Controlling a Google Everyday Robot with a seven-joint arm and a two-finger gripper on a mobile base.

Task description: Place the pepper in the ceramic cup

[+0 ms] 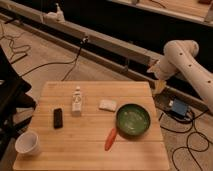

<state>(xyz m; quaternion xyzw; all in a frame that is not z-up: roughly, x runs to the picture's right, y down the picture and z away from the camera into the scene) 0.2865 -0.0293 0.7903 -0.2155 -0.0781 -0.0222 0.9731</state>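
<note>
The orange-red pepper [111, 138] lies on the wooden table [90, 150], its upper end touching the near-left rim of the green bowl. The small white ceramic cup [27, 143] stands upright at the table's near-left corner, far left of the pepper. My gripper [158, 85] hangs from the white arm [186, 62] just past the table's far-right corner, well away from both pepper and cup, with nothing seen in it.
A wide green bowl [133, 120] sits right of centre. A black slab [58, 118], a small white bottle [77, 101] and a white packet [107, 105] lie mid-table. Cables and a blue box [178, 107] are on the floor at right; a dark chair [10, 95] is at left.
</note>
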